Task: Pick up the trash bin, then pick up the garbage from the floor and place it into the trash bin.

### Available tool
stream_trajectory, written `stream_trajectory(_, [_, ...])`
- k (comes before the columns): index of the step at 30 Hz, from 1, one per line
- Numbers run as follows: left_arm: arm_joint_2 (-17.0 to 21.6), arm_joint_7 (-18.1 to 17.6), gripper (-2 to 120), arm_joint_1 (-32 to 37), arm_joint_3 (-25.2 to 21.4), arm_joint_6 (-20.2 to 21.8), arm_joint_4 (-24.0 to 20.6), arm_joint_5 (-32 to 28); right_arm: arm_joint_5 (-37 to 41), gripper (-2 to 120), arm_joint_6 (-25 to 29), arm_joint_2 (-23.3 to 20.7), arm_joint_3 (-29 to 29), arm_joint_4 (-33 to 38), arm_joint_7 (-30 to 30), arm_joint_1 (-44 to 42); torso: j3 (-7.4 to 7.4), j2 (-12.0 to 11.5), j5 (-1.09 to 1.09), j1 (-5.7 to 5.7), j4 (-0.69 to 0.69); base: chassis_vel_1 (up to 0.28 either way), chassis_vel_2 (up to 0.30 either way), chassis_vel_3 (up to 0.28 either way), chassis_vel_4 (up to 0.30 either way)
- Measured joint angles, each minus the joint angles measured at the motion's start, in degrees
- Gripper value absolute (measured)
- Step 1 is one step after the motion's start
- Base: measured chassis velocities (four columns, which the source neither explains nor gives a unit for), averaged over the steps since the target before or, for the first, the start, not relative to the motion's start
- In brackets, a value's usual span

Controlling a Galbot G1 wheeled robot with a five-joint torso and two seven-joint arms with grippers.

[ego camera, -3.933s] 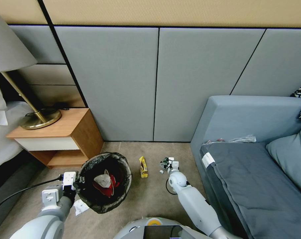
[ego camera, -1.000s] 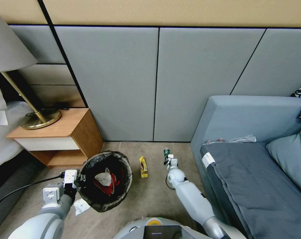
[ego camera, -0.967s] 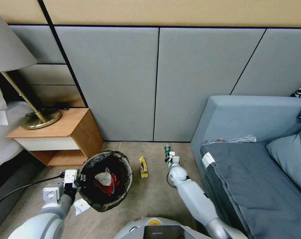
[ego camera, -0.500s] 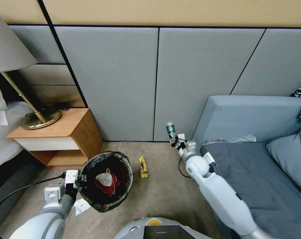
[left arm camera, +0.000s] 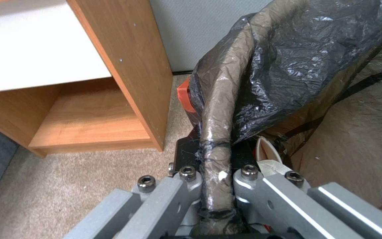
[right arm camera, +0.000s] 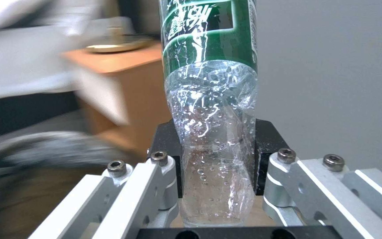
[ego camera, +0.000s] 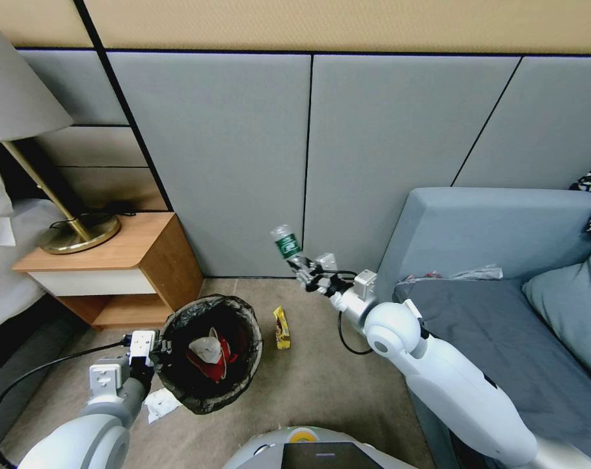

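The trash bin (ego camera: 212,391), lined with a black bag, is held up tilted by its rim with a red-and-white carton (ego camera: 207,359) inside. My left gripper (ego camera: 156,355) is shut on its bagged rim (left arm camera: 217,109), which runs between the fingers (left arm camera: 253,186). My right gripper (ego camera: 306,268) is raised in the air right of the bin, shut on a clear crushed bottle (ego camera: 286,244) with a green label (right arm camera: 209,36). A yellow wrapper (ego camera: 281,327) lies on the floor between bin and arm. A crumpled white tissue (ego camera: 159,404) lies beside the bin.
A wooden nightstand (ego camera: 123,264) with a brass lamp (ego camera: 79,234) stands left of the bin, close to it. A grey sofa (ego camera: 504,306) fills the right side. Padded wall panels (ego camera: 243,163) close the back. Open carpet lies between bin and sofa.
My right gripper has lifted the bottle off the floor near the sofa and swung it up and left toward the bin. The left gripper and bin have barely moved.
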Motion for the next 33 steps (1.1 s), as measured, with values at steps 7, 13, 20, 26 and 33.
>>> stream_trajectory(7, [0.3, 0.0, 1, 0.1, 0.0, 0.1, 0.0, -0.1, 0.4, 22, -0.1, 1.8, -7.6, 0.3, -0.1, 3.9, 0.00, 0.0, 0.00, 0.00, 0.01, 0.000, 0.000, 0.000, 0.000])
stream_trajectory(13, [0.6, 0.0, 1, 0.2, 0.0, 0.1, 0.0, -0.1, 1.3, 22, -0.6, 2.7, -11.5, 0.5, 0.4, 6.0, 0.00, 0.0, 0.00, 0.00, 0.00, 0.000, 0.000, 0.000, 0.000])
stream_trajectory(20, [0.6, 0.0, 1, 0.1, 0.1, 0.1, 0.0, -0.1, 1.8, 22, -1.4, 2.9, -14.8, 1.0, 1.7, 5.6, 0.00, 0.0, 0.00, 0.00, 0.00, 0.000, 0.000, 0.000, 0.000])
stream_trajectory(26, [0.8, 0.0, 1, -0.1, 0.0, 0.1, 0.0, -0.2, 0.0, 22, -1.7, 2.9, -16.4, 0.3, 2.6, 4.5, 0.00, 0.0, 0.01, 0.00, 0.00, 0.000, 0.000, 0.000, 0.000])
stream_trajectory(33, [0.8, 0.0, 1, -0.5, 0.0, 0.1, 0.0, -0.2, -0.4, 36, -2.9, 3.7, -17.1, 0.3, 4.2, 4.7, 0.00, 0.0, 0.00, 0.00, 0.00, 0.000, 0.000, 0.000, 0.000])
